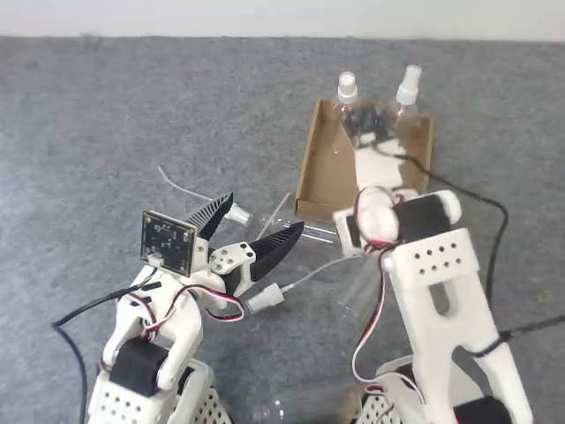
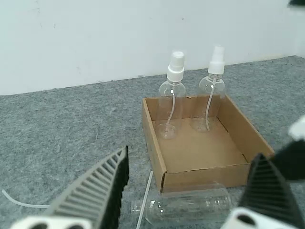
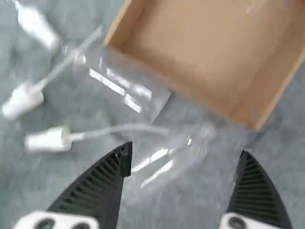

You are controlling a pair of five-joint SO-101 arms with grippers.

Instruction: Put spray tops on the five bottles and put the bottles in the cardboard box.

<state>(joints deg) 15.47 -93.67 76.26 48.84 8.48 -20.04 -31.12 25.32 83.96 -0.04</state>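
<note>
left gripper [image 1: 265,212] sits in the lower left of the high view, black jaws spread wide with nothing between them. in its wrist view [image 2: 190,157] a clear bottle [image 2: 188,206] lies on its side between and beyond the jaw tips, just in front of the cardboard box [image 2: 152,138] and close along the near wall; whether it touches the wall is hard to say. in the high view this bottle [image 1: 313,233] is a faint glint below the box [image 1: 311,155], upper centre right

right gripper [image 3: 186,150] also has its jaws well apart, holding nothing. a second lying bottle [image 3: 167,160] lies below and between the tips, blurred, so its neck and ends cannot be made out. in the high view it is a pale clear shape [image 1: 362,284] right of centre, partly behind the right arm's white body, which also covers the box's near right corner

two upright bottles with spray tops stand side by side at the far end of the box, one on the left [image 1: 347,90] and one on the right [image 1: 409,85]; their clear bodies are hard to see from above

a loose spray top [image 1: 237,213] lies beside the left gripper's upper jaw, another loose top [image 1: 265,299] with its tube lies just below the lower jaw. the first top's thin tube [image 1: 181,187] lies on the grey carpet [image 1: 106,115] left of centre. a third clear bottle [image 1: 296,411] is cut off by the bottom edge
</note>
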